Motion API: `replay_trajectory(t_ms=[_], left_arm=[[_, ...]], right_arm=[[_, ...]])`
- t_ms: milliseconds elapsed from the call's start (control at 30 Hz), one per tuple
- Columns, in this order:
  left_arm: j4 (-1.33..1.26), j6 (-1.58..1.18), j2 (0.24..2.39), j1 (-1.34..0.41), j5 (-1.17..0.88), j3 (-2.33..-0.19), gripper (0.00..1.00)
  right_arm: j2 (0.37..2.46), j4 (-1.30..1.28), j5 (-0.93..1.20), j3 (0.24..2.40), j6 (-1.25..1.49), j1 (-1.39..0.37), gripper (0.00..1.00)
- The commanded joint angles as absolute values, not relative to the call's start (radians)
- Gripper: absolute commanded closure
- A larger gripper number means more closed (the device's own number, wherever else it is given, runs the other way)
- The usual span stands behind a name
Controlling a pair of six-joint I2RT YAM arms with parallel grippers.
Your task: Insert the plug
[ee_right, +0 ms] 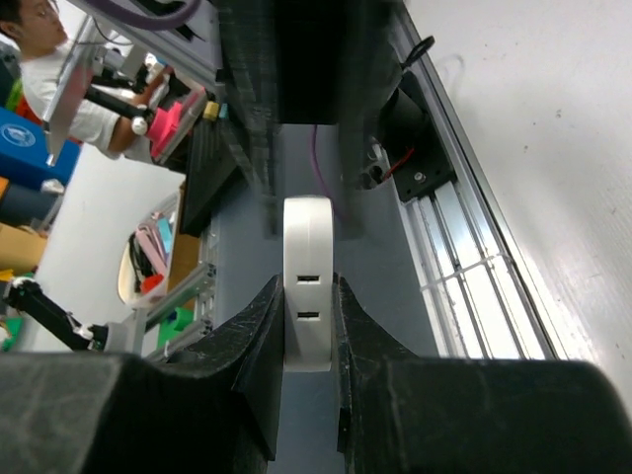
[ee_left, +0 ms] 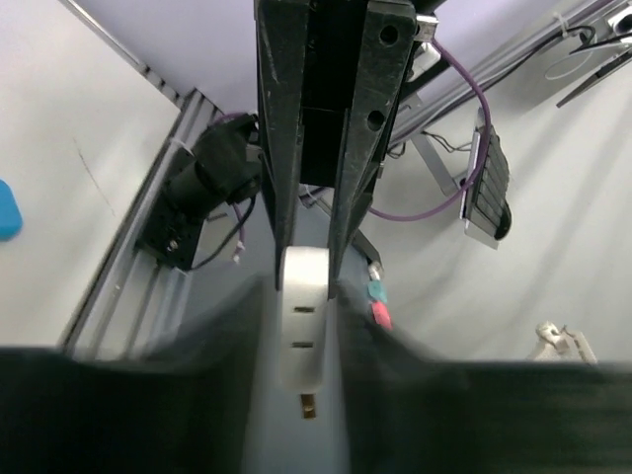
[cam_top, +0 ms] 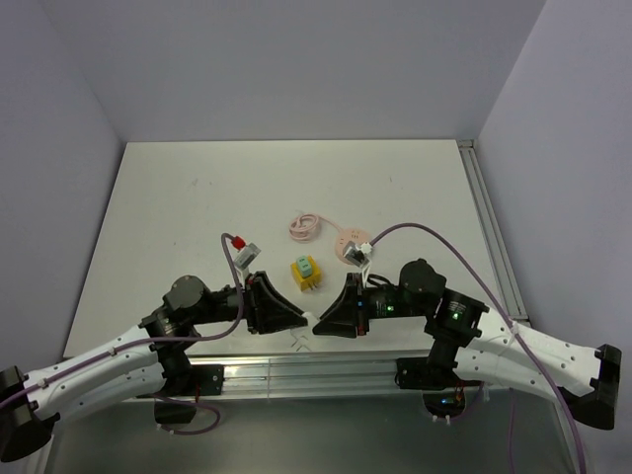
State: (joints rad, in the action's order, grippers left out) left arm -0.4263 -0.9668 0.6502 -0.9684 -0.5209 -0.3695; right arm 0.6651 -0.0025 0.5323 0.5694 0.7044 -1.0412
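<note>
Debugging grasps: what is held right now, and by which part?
White two-slot adapter; right gripper pinches its opposite sides; left gripper: cannot tell.

Top view: bright, even, diffuse light, faint shadows. Left wrist view: dark fingers [ee_left: 148, 395] below the white adapter [ee_left: 304, 316] smeared by blur. Right wrist view: those above it blurred.

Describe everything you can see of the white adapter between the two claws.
The white adapter is a slim, smooth, plastic-looking block with a rounded end, two small slots and a brassy contact on its narrow face. Held in the air, it is pinched by the right claw; the left claw brackets its other end with slight gaps.
</note>
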Motion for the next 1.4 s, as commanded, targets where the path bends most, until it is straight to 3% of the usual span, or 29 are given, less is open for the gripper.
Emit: replay_trajectory(t_ms=[0,33,67,167,267,367,1367], left_arm=[[-0.41,-0.951,0.686,-0.966,-0.6,-0.463,0.81],[-0.379,-0.943,0.695,-0.966,-0.606,-0.497,0.95],[-0.353,-0.937,0.702,-0.966,-0.61,-0.511,0.99],[-0.333,-0.94,0.71,-0.966,-0.624,-0.52,0.99],[-0.351,-0.957,0.707,-0.966,-0.629,-0.512,0.99],[-0.333,-0.95,0.704,-0.966,-0.627,-0.518,0.99],[-0.284,-0.91,0.698,-0.966,-0.6,-0.542,1.0]], right_arm=[[0.686,0.015,0.561,0.652,0.661,-1.048,1.0],[0.699,0.008,0.561,0.663,0.652,-1.046,1.0],[0.706,-0.023,0.569,0.682,0.643,-1.046,0.99],[0.735,-0.047,0.587,0.707,0.617,-1.046,0.92],[0.765,-0.061,0.627,0.742,0.601,-1.046,0.61],[0.81,-0.067,0.682,0.761,0.6,-1.046,0.52],[0.914,-0.063,0.716,0.772,0.603,-1.085,0.63]])
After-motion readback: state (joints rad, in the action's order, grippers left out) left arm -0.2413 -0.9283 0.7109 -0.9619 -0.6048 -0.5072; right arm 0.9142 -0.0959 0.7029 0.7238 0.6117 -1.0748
